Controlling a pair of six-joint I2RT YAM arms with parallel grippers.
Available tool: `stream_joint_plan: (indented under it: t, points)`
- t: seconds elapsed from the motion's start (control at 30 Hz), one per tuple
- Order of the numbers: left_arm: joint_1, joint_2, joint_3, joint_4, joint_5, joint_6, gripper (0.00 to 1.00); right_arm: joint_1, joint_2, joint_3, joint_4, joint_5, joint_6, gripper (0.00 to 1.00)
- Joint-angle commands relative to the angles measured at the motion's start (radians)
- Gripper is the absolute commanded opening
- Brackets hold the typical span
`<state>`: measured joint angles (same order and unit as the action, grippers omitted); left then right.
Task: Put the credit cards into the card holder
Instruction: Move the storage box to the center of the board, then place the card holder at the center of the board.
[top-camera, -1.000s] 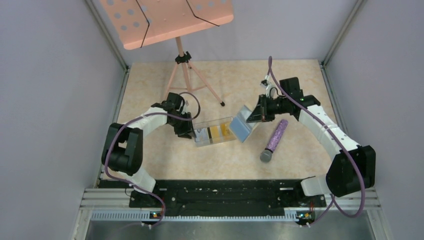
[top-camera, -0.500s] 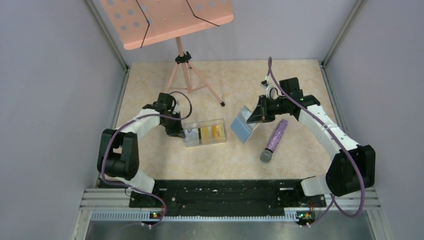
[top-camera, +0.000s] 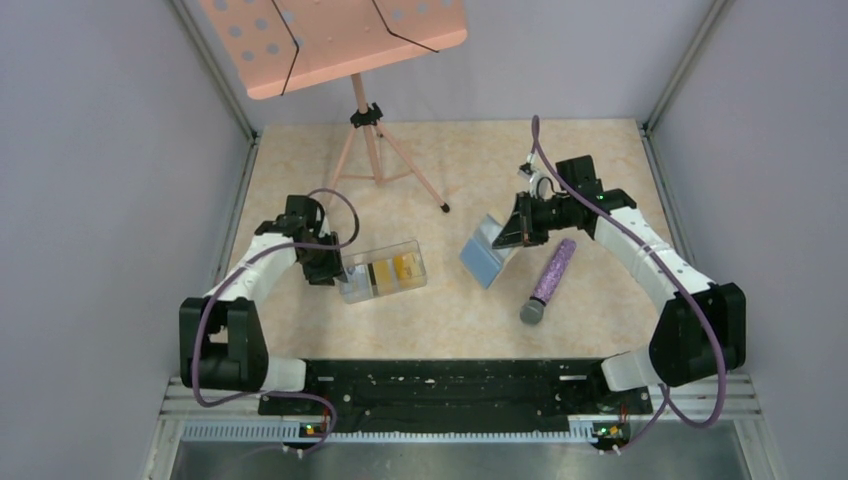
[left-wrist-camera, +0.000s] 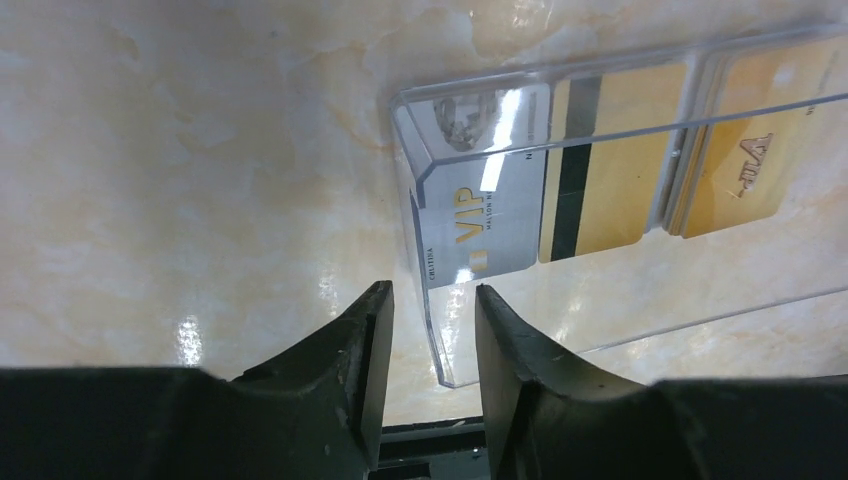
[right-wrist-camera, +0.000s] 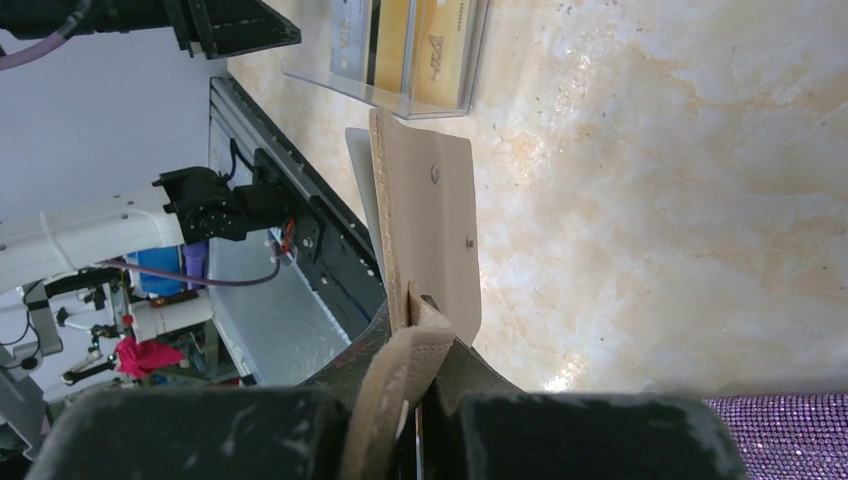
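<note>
Left gripper (left-wrist-camera: 433, 320) and box (top-camera: 384, 272) have slid left and nearer the bases than a second ago. Jaws are sitting parted astride the box's end wall, not pinching it. Cards (left-wrist-camera: 600, 190) are lying inside the box. Right gripper (right-wrist-camera: 415, 340) is clamping the holder (top-camera: 486, 254), which is hanging open and tilted, apart from the box.

"VIP" stands in gold letters on the grey card (left-wrist-camera: 487, 215) inside the clear box (left-wrist-camera: 432, 335); its smaller print is unreadable; the gold card's (left-wrist-camera: 745, 165) lettering is only partly legible.
</note>
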<state>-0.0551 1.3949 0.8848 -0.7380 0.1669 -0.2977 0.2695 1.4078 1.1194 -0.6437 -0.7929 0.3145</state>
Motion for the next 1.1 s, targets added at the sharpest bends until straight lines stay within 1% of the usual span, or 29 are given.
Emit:
stream_joint_plan:
  t: [0.0,0.1,0.17,0.3,0.37,0.43,0.53,0.6,0.77,0.83,0.93,1.0,1.07]
  points:
    - [-0.002,-0.084,0.073,-0.046,-0.007,0.029,0.43,-0.011,0.010,-0.021,0.029,-0.010,-0.008,0.00]
    - [-0.002,-0.134,0.105,-0.058,0.007,0.022,0.44,-0.005,0.014,-0.049,0.086,0.013,0.036,0.00]
    - [-0.002,-0.171,0.118,-0.041,0.044,0.012,0.44,0.001,0.022,-0.073,0.147,0.025,0.089,0.00]
    - [-0.004,-0.242,0.114,0.060,0.229,-0.026,0.45,0.024,0.047,-0.118,0.288,0.047,0.199,0.00]
    - [-0.016,-0.262,0.110,0.112,0.288,-0.069,0.45,0.038,0.066,-0.135,0.360,0.065,0.242,0.00]
    - [-0.051,-0.273,0.109,0.157,0.312,-0.095,0.45,0.051,0.076,-0.173,0.459,0.107,0.295,0.00]
    - [-0.107,-0.282,0.107,0.207,0.316,-0.123,0.45,0.055,0.077,-0.273,0.690,0.148,0.421,0.00]
    - [-0.142,-0.282,0.099,0.240,0.324,-0.140,0.45,0.057,0.091,-0.317,0.794,0.178,0.471,0.00]
    - [-0.219,-0.263,0.089,0.269,0.299,-0.154,0.45,0.066,0.123,-0.396,0.905,0.261,0.535,0.00]
    - [-0.232,-0.254,0.081,0.282,0.296,-0.160,0.45,0.069,0.130,-0.439,0.957,0.281,0.561,0.00]
    - [-0.242,-0.245,0.074,0.300,0.295,-0.167,0.45,0.092,0.141,-0.481,0.974,0.309,0.570,0.01]
    - [-0.244,-0.240,0.074,0.307,0.295,-0.167,0.45,0.108,0.159,-0.494,0.962,0.312,0.566,0.10]
    - [-0.245,-0.233,0.078,0.312,0.295,-0.162,0.45,0.116,0.166,-0.497,0.931,0.318,0.561,0.16]
